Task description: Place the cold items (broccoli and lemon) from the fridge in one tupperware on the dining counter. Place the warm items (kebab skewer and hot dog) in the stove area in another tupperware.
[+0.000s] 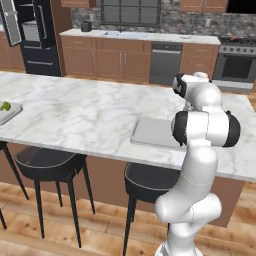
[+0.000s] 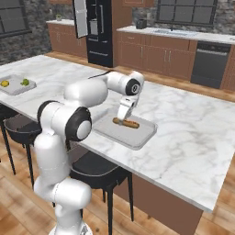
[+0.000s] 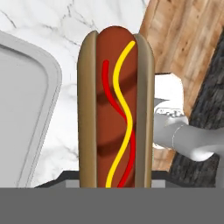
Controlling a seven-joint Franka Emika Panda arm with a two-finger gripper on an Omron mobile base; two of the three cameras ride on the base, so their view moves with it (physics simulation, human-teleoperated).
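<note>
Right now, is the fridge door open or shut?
Open. The fridge has its upper door swung out from the body, leaving the pale interior exposed; the left base view shows the same.

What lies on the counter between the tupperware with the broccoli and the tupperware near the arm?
Nothing: the left base view shows bare marble counter between the broccoli tupperware and the tupperware near the arm.

The hot dog (image 3: 116, 107) runs under the hand view's bottom edge, hiding its lower end. In the left base view the arm (image 1: 202, 125) covers the near tupperware (image 1: 152, 132)'s right part, and the far tupperware (image 1: 11, 112) is cut by the left edge.
</note>
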